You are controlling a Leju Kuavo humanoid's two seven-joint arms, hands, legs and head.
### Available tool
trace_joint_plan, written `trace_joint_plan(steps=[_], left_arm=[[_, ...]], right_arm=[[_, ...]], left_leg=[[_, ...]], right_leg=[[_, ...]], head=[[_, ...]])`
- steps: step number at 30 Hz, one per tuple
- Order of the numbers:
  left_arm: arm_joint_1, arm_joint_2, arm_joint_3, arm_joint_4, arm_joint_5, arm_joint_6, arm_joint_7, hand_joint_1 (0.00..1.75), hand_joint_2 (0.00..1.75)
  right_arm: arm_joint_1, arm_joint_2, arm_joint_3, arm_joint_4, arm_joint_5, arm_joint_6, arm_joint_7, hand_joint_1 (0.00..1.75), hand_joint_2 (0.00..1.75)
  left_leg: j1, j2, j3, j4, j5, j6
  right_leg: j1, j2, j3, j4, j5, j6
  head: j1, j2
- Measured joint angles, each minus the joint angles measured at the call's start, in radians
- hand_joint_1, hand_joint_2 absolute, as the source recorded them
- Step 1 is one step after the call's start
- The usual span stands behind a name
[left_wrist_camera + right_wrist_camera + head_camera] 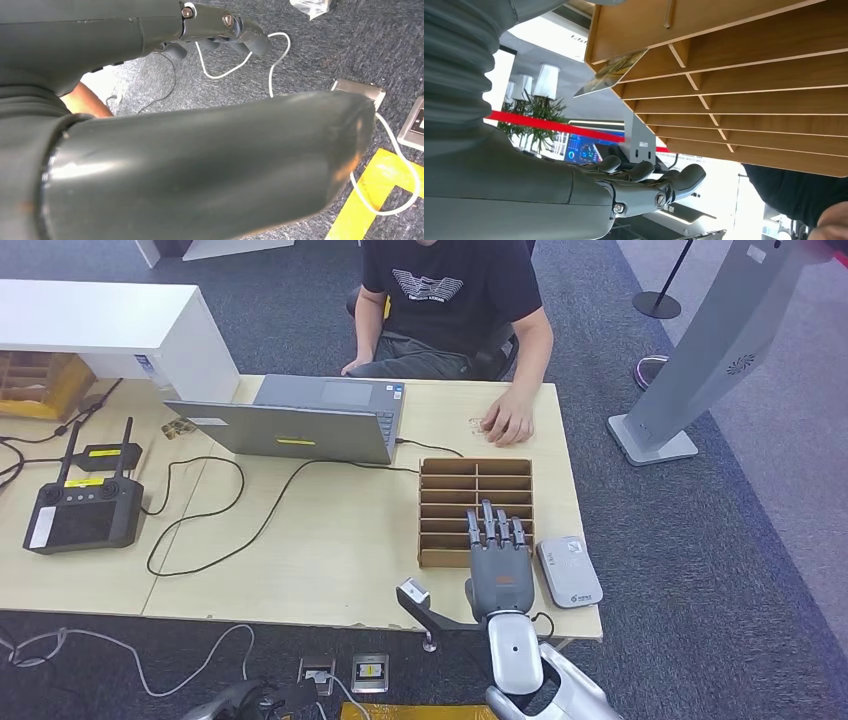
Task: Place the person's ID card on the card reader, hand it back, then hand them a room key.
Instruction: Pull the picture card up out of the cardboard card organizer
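My right hand (497,552) hovers flat over the near end of the wooden slotted card rack (475,495), fingers stretched out and holding nothing. From the right wrist, its fingers (649,175) hang just apart from the rack (744,75), where a printed card (610,74) sticks out of one slot. The grey card reader (569,571) lies beside the rack, to the right of my hand, bare on top. The person's hand (510,420) rests on the far table edge by a small pale card-like thing (477,424). My left hand (220,32) hangs over the floor, holding nothing.
A grey laptop (310,418) sits at the far middle of the table, its cable (280,505) running across the top. A black controller (82,512) lies at the left. A white box (110,330) stands far left. A grey kiosk base (650,438) is at the right.
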Motion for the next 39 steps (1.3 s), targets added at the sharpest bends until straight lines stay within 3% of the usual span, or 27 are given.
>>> trace_joint_plan(steps=[39], left_arm=[[-0.004,-0.008,0.018,0.009,-0.018,-0.011,-0.005,0.0,0.0]], right_arm=[[-0.015,-0.016,-0.002,0.052,-0.019,0.011,0.008,0.0,1.75]], left_leg=[[0.0,0.0,0.0,0.0,0.0,0.0]], right_leg=[[0.0,0.001,0.0,0.0,0.0,0.0]], head=[[0.0,0.0]])
